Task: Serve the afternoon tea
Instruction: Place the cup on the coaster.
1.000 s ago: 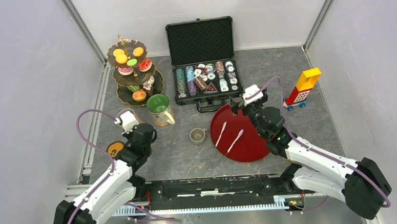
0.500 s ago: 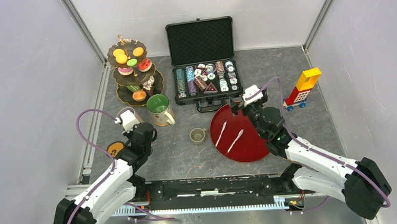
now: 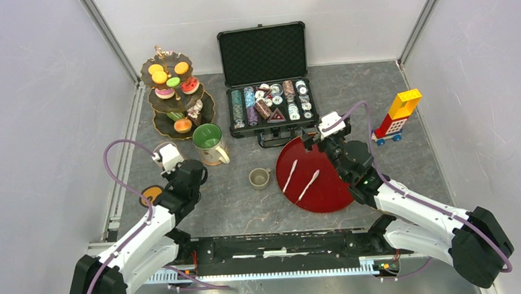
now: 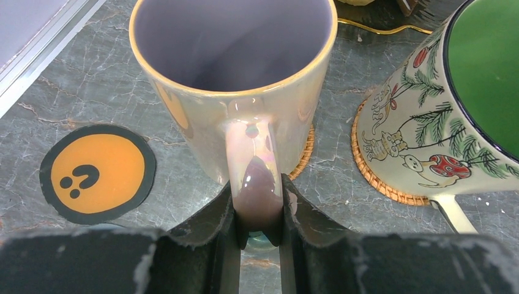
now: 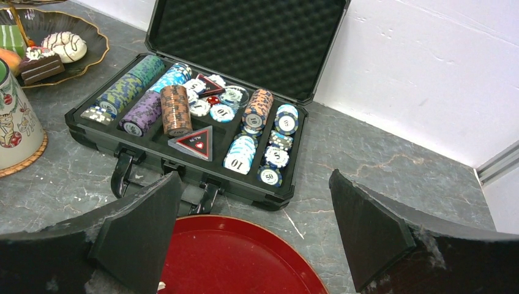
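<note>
Overhead view. We note the dark three-tier stand [image 3: 172, 91] at the far left of the desk [image 3: 241, 208], with sweets on every tier. The green-lined mug [image 3: 208, 143] stands just in front of it. The small cup [image 3: 259, 178] sits near the centre, beside the red plate [image 3: 316, 178]. The poker-chip case [image 3: 269, 103] lies open at the back, and the block tower [image 3: 396, 118] is to the right. The left arm [image 3: 179, 181] hides its own jaws here. The right arm [image 3: 349, 162] reaches over the far edge of the plate.

Left wrist view. The left jaws are narrow and pinch the handle of the pearly mug [image 4: 232, 92] from both sides. The mug is upright with a woven coaster [image 4: 304, 153] showing under its base. The green-lined mug is just to its right, and an orange sticker [image 4: 96, 173] lies on the desk to its left.

Right wrist view. The right jaws stand wide and hold nothing, hanging above the red plate's far rim and facing the case. At the far left we see the stand's bottom tier with a frosted donut [image 5: 61, 46] and a cake slice [image 5: 40, 64].
</note>
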